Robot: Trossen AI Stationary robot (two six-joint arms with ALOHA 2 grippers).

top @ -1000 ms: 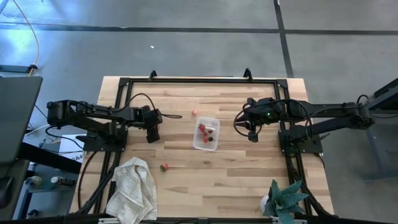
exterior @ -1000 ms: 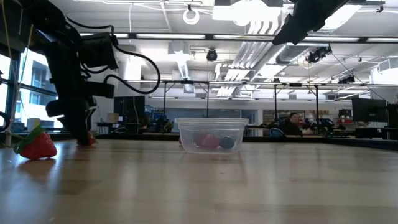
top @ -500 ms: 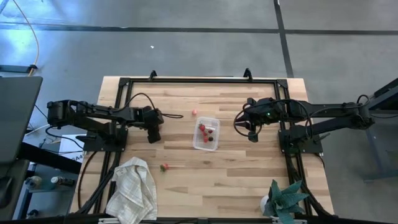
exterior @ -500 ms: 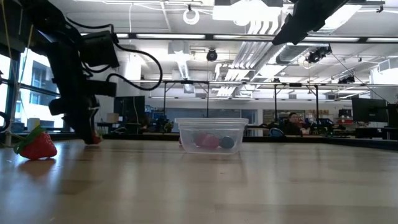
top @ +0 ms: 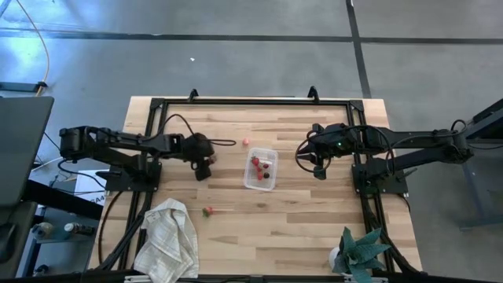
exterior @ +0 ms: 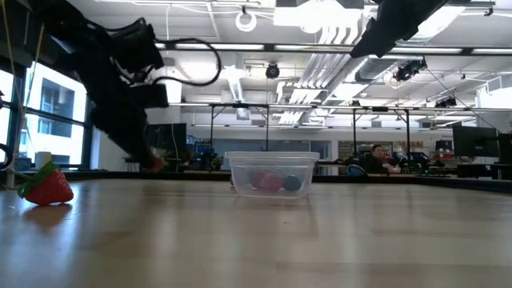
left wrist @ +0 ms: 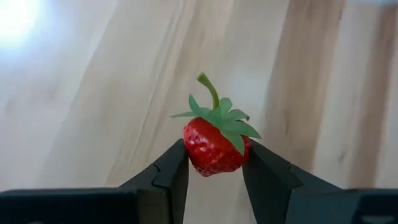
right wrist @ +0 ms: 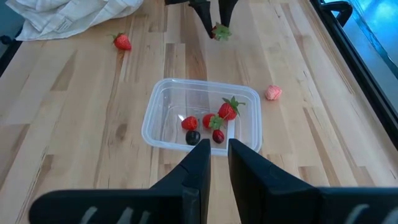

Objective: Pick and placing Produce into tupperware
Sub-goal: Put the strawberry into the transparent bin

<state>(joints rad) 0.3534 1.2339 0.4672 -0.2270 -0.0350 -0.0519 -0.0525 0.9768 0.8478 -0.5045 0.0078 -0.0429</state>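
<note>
High view, straight down on the table [top: 314, 212]. Left gripper [top: 206, 167] left of the tupperware [top: 261, 168], apart from it. Right gripper [top: 317, 170] parked right of the tupperware, also apart. Inside the tupperware, a few small red and dark pieces. Beyond its far left corner, one pale pink piece [top: 246, 142] loose on the wood. Nearer than the tupperware and to its left, a loose strawberry [top: 207, 211], and past that a crumpled white towel [top: 167, 238].

Low view, level with the table. Left gripper [exterior: 152, 164] slanting down left of the tupperware [exterior: 271, 173], a red speck at its tip just above the wood. Loose strawberry [exterior: 46, 187] far left of the tupperware, close to the camera.

Left wrist view. Jaws of the left gripper [left wrist: 214, 163] closed most of the way onto a held strawberry [left wrist: 216, 140], pinching only its lower flanks, stem and leaves up. Shallow hold on a rounded, slick fruit: likely to squirt out or roll during the carry, or bruise under a harder squeeze.

Right wrist view. Right gripper [right wrist: 212, 163] with jaws nearly together, a thin gap between them, holding nothing, poised just outside the tupperware [right wrist: 200, 119]. Held strawberry [right wrist: 219, 31] visible beyond the tupperware in the other arm's tip. Light, clear container: a low approach could clip its rim and shove or tip it, spilling what lies inside. Early release would leave the fruit short of the wall.
</note>
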